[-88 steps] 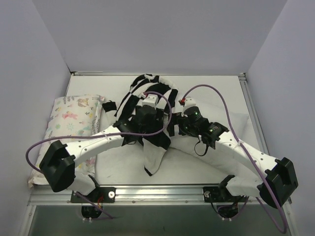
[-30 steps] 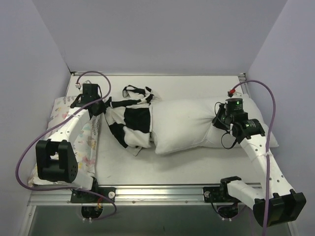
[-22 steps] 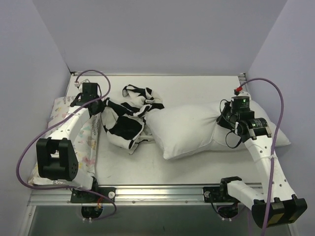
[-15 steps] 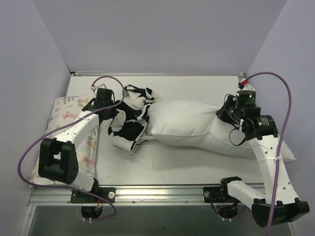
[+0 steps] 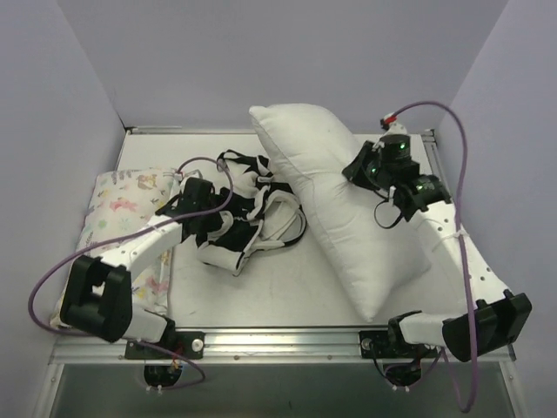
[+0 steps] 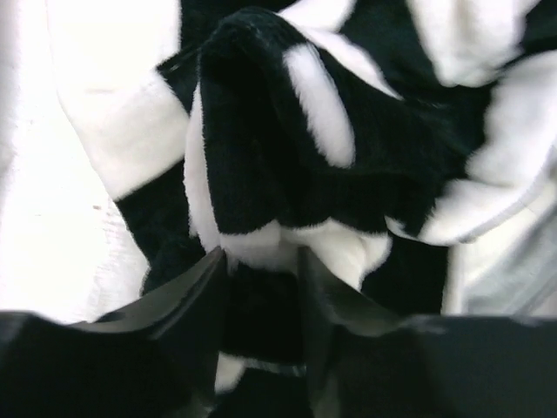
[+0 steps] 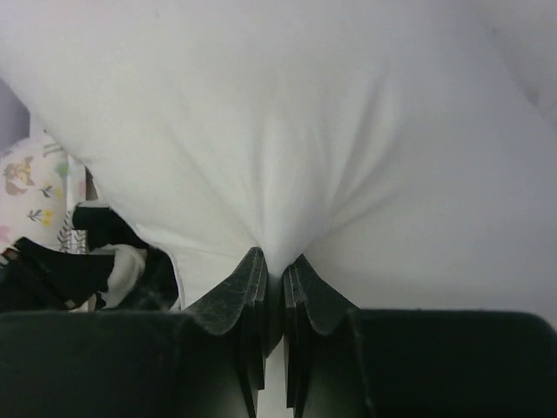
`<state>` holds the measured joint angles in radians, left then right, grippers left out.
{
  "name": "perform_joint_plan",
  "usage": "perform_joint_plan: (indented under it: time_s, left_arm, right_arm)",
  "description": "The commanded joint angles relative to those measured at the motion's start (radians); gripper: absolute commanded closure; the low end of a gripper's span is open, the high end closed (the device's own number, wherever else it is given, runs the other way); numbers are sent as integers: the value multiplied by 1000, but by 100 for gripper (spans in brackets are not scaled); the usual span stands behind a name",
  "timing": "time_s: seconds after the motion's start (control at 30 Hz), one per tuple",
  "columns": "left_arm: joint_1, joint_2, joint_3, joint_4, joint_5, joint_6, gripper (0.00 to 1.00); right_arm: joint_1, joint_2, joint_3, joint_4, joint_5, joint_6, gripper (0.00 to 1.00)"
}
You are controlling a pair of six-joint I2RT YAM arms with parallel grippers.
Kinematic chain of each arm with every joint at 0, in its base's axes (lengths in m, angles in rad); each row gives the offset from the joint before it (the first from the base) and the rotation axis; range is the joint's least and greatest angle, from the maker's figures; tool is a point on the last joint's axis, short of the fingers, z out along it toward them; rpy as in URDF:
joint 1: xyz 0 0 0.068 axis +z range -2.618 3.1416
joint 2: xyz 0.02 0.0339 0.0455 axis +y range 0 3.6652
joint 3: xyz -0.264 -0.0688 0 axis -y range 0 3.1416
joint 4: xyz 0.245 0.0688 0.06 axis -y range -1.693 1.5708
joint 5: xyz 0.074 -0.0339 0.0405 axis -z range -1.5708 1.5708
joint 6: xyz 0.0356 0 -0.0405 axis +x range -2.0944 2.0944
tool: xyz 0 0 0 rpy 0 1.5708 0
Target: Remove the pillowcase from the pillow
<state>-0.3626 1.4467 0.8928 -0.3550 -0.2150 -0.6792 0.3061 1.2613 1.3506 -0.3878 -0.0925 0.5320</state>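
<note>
the surface (image 5: 287, 300) carries everything. the pillow (image 5: 339, 200), the largest item, is now bare and raised: it slants from the back edge near the middle down toward the front right corner, whereas a second ago it lay flat across the surface with its left end inside the cover. the pillowcase (image 5: 252, 222) lies as an empty checkered heap left of centre, just beside the pillow's lower flank, and no longer wraps it. a floral pillow (image 5: 126, 209) rests along the left edge. the right claw (image 7: 272, 266) is closed tight on a pinch of the pillow's white cloth. the left claw (image 6: 261, 261) has just parted a little, with a fold of pillowcase lying loose between its jaws, so it appears to be letting go. judged from this, the separation is complete and only setting the pillow down remains.
</note>
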Motion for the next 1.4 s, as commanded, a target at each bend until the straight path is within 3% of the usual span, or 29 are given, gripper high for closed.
perform_joint_plan:
  time_s: [0.0, 0.1, 0.13, 0.17, 0.27, 0.47, 0.8, 1.03, 1.37]
  left_arm:
    - [-22, -127, -6, 39, 40, -13, 52]
    - [-39, -213, 11, -4, 58, 20, 30]
    - [-44, -254, 18, -19, 63, 29, 28]
    - [-45, -278, 23, -47, 66, 50, 26]
    - [-47, -362, 44, -82, 83, 95, 20]
    - [-81, -456, 80, -153, 141, 150, 18]
    - [-331, -565, 89, -231, -15, 179, 18]
    - [-364, -614, 81, -242, -7, 219, 18]
    - [-401, -635, 80, -262, -32, 240, 18]
  right_arm:
    - [30, 38, -132, 280, -71, 20, 100]
    - [59, 92, -238, 362, -148, 20, 96]
    - [77, 92, -254, 371, -144, 10, 87]
    - [94, 78, -269, 368, -135, 0, 62]
    - [137, 44, -243, 310, -101, -53, 28]
    - [139, -83, -212, 182, -98, -60, 7]
    - [139, -448, -395, 52, 17, 11, 0]
    - [137, -640, -508, -78, 132, -26, 0]
    - [137, -662, -518, -89, 134, -32, 0]
